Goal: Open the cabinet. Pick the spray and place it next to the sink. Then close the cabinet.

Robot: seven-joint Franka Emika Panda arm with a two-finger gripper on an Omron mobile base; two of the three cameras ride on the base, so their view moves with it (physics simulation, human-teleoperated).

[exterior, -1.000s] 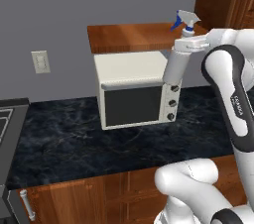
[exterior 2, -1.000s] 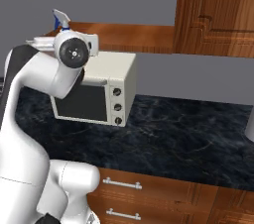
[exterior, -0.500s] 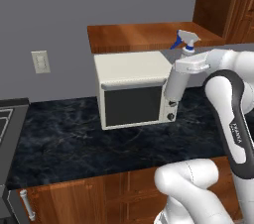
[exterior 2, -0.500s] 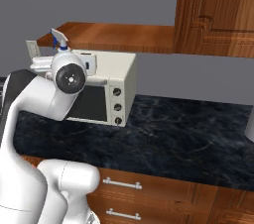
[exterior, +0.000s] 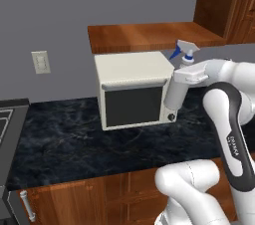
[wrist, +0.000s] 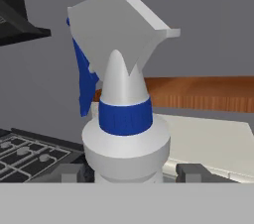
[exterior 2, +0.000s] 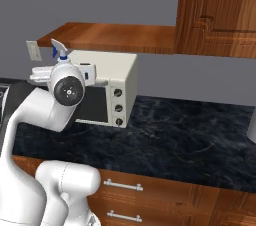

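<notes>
Presently, at the far left of the left base view, a stove edge (exterior: 7, 119) sits on the black marble bench (exterior: 64, 139), with a wall switch plate (exterior: 40, 62) above it. Centre frame, a cream microwave (exterior: 132, 89) stands on the bench under a reddish-brown shelf (exterior: 149, 37). Just right of the microwave, the spray (exterior: 178, 87) hangs in the air in front of the microwave's right edge, tilted slightly, its blue-and-white nozzle (exterior: 183, 50) uppermost. The claw (exterior: 191, 74) is closed part-way around the bottle's upper body, just below the neck; the hand view confirms this, with a dark fingertip either side of the spray's shoulder (wrist: 126, 143). The cabinet (exterior 2: 217, 12) shows at upper right in the right base view; whether its door is open cannot be told from these pictures. The sink cannot be located. Judgement: the carry is under way, with placing and cabinet closing outstanding. Risks noted: the bottle passes close to the microwave, so a low or tight swing leftward could knock its base against the appliance and twist it in the grip; the hold sits high on a smooth cylinder, so a sharp motion could let it slip or pivot; a tilted set-down on the bench could topple it.
</notes>
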